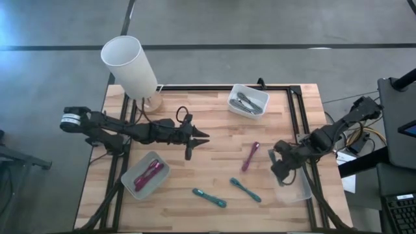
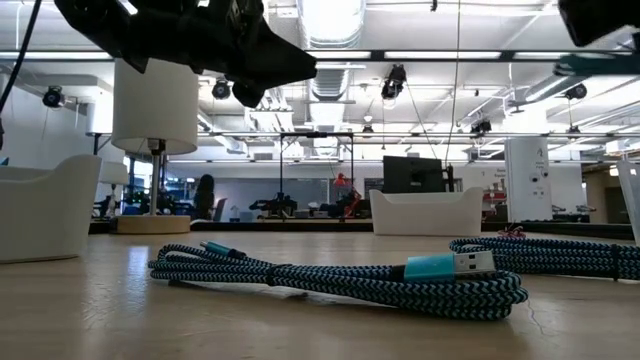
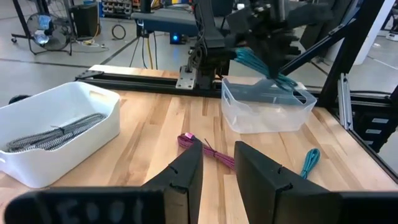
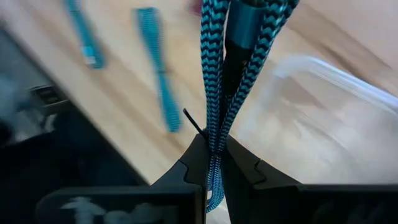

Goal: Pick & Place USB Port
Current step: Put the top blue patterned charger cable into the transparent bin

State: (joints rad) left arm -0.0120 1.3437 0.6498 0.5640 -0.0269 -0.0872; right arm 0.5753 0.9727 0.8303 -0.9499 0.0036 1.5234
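1. Two teal cables (image 1: 209,197) lie on the table's near side, well apart from the bins.
2. The right gripper (image 4: 214,163) pinches a bundled teal cable (image 4: 217,68) tight, above the clear bin (image 1: 294,189).
3. That bundle hangs long. I think it could catch the bin's rim and flop outside.
4. The left gripper (image 3: 217,163) hovers mid-table with fingers spread, holding nothing.
5. A purple cable (image 1: 251,156) lies between them.

Take the clear plastic bin (image 1: 294,187) at your table's right edge as your landmark: two teal braided cables (image 1: 209,197) lie left of it, the magenta cable (image 1: 250,156) just beyond them.
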